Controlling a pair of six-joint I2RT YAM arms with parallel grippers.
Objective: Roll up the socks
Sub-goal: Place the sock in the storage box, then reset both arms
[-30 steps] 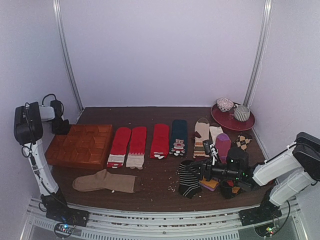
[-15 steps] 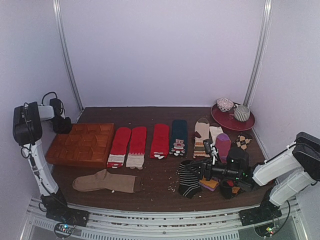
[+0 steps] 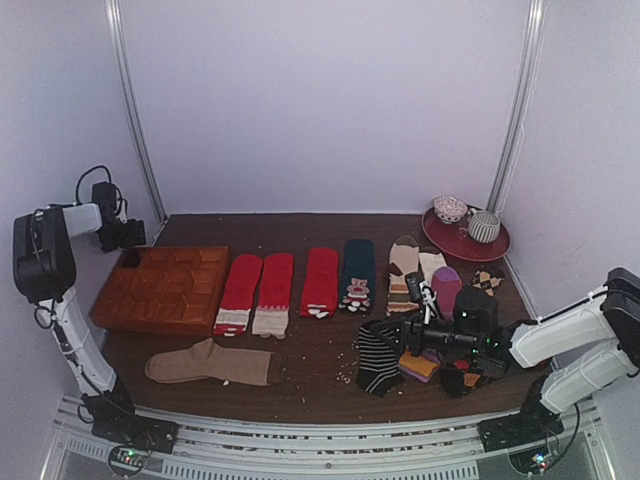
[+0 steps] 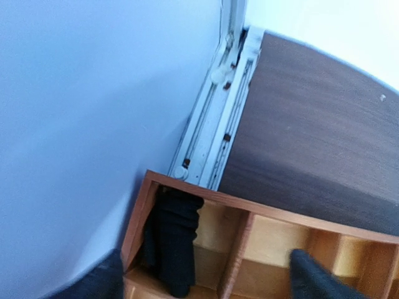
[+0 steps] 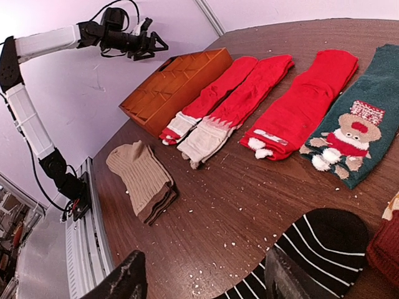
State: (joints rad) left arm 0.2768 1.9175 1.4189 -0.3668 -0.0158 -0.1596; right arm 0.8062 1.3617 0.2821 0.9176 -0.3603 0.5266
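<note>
While the left arm is held high at the far left, the left gripper is seen over the far corner of the wooden tray, and its fingers are spread wide with nothing between them. Below them, in the wrist view, a dark roll is lodged in the corner compartment, right against the tray's outer wall.

Over on the right, the right gripper is set low over the table, jaws parted, nothing pinched; bare wood and crumbs are seen in the gap. The striped socks are laid flat on the near right part of the table, just beside that gripper. From the wrist camera the thin white stripes are caught right at one of its fingers, though contact cannot be confirmed. A row of mixed socks is laid flat under the right arm.

Across the middle, red socks are lined up beside the tray, and a teal sock with a bear is set next to them. A tan sock is laid out flat near the front edge, well apart from the striped socks.
</note>
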